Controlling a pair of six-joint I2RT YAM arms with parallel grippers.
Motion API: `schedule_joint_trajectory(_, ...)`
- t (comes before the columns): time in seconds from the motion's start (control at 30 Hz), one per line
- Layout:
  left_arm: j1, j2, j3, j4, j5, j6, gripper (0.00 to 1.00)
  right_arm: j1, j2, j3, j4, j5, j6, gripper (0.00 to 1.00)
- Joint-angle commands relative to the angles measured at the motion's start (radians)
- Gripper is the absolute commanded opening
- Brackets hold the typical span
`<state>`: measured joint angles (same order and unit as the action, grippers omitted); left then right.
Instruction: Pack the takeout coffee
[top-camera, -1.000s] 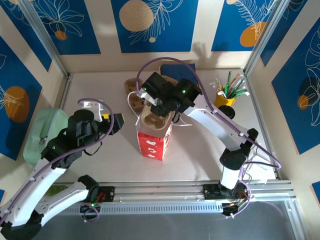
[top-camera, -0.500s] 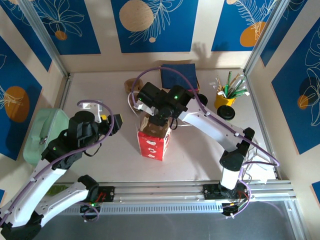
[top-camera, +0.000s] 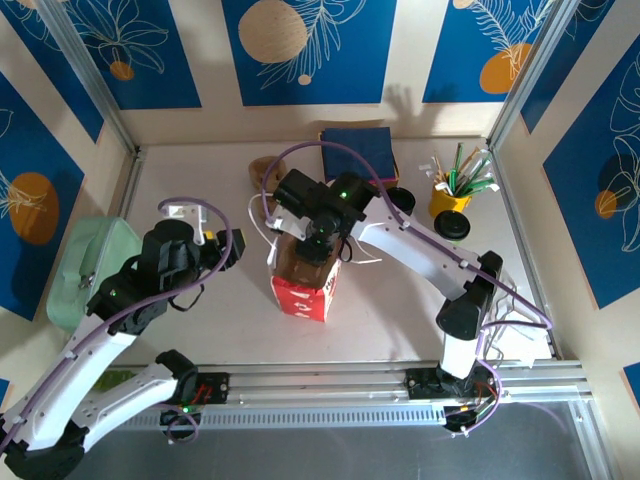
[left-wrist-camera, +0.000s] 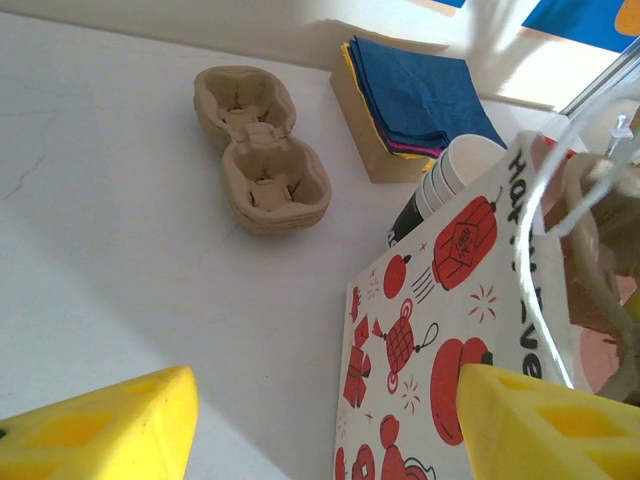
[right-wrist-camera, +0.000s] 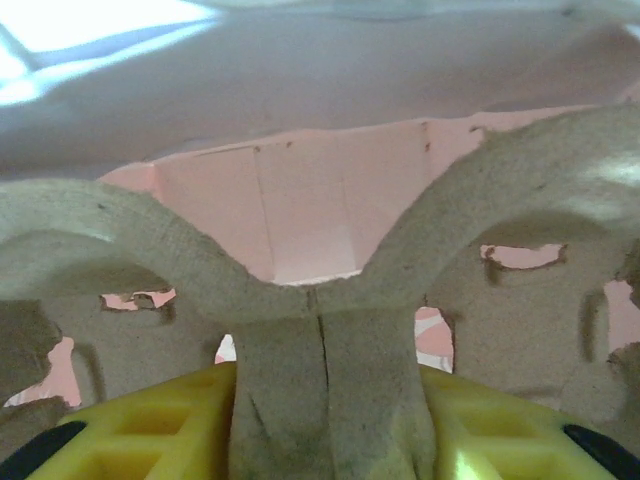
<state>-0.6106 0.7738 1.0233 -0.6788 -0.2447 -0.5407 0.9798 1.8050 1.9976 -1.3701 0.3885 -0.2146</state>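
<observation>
The right claw (right-wrist-camera: 325, 400) is clenched on the middle ridge of the pulp carrier (right-wrist-camera: 330, 320), which sits lower in the red bag (top-camera: 303, 298) than a moment ago. The left claw (left-wrist-camera: 320, 420) gapes wide beside the bag. The takeout coffee (top-camera: 398, 200) stands by the napkins (top-camera: 357, 150).

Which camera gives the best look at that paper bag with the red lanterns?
The left wrist view: the bag stands close, its lantern print and lettering plain. The top view gives its red front from above, small. The right wrist view looks inside at its pink wall behind the cardboard carrier.
</observation>
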Motion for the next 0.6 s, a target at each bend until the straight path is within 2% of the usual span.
schedule_joint_trajectory(0.0,0.014,-0.002,-0.004,-0.012,-0.003,0.003,0.68,-0.011,0.005,-0.029,0.004,-0.076,-0.018,0.43)
schedule_joint_trajectory(0.33,0.026,0.014,-0.011,0.006,0.042,-0.006,0.69,-0.032,-0.011,-0.108,0.059,-0.153,-0.034,0.43)
schedule_joint_trajectory(0.43,0.032,0.016,-0.013,0.02,0.093,0.004,0.69,-0.036,-0.03,-0.142,0.099,-0.176,-0.046,0.43)
schedule_joint_trajectory(0.57,0.04,0.025,-0.02,0.047,0.216,0.059,0.7,-0.047,-0.056,-0.181,0.147,-0.205,-0.057,0.43)
